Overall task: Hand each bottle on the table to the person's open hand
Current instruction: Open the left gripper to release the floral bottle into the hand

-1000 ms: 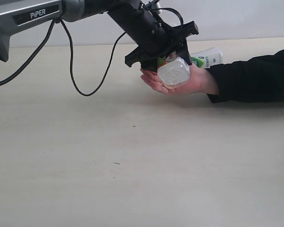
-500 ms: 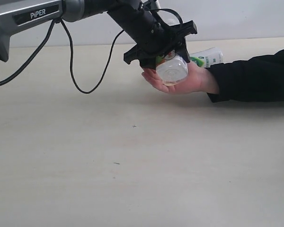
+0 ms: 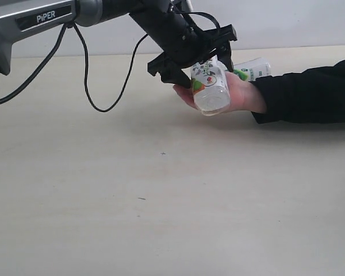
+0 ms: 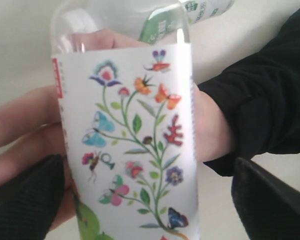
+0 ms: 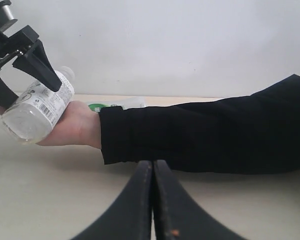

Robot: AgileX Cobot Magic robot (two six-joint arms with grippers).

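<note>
The floral-label bottle (image 3: pixel 210 86) (image 4: pixel 135 140) lies tilted in the person's open hand (image 3: pixel 241 95) (image 4: pixel 20 120), its clear base pointing toward the exterior camera. My left gripper (image 3: pixel 206 75) (image 4: pixel 146 161) straddles it, open, with a gap between the bottle and one finger (image 4: pixel 270 200). The white-green label bottle (image 3: pixel 250 70) (image 5: pixel 115 105) lies on the table (image 3: pixel 161 201) just behind the hand. My right gripper (image 5: pixel 153 165) is shut and empty, well above the table beside the black sleeve. The red-capped bottles are out of view.
The person's black-sleeved forearm (image 3: pixel 310 92) (image 5: pixel 215 130) stretches across the table from the right. A black cable (image 3: pixel 103 109) hangs in a loop under the left arm, near the tabletop.
The left gripper's jaws have spread apart. The floral bottle has turned a little on the palm.
</note>
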